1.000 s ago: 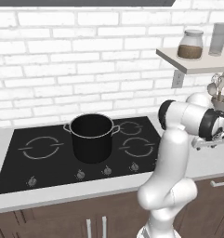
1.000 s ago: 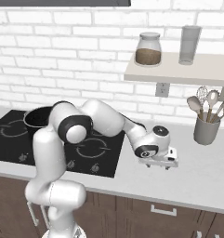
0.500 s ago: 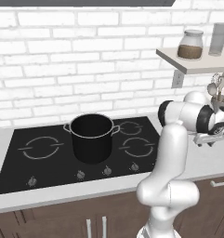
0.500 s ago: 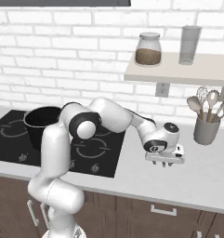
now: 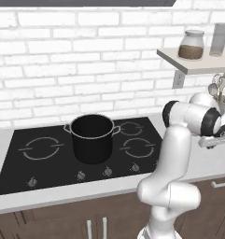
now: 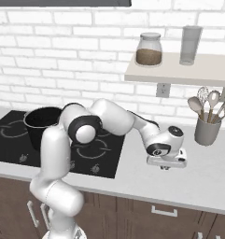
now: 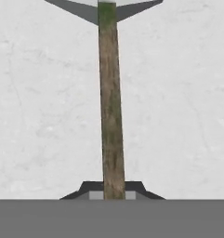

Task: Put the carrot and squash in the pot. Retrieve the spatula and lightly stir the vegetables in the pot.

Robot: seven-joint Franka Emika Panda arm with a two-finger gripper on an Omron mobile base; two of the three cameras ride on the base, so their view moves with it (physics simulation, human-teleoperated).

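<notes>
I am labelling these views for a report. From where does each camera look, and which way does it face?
Left base view: behind the arm, on its left, facing forward and down at the pot on the stove; the arm rises lower right.
Right base view: behind, on its right, facing counter and shelf; the arm rises lower left, gripper low.
Hand view: on the hand, looking along a wooden handle at the counter; finger tips at bottom.
Both base views share pot, stove and shelf.
</notes>
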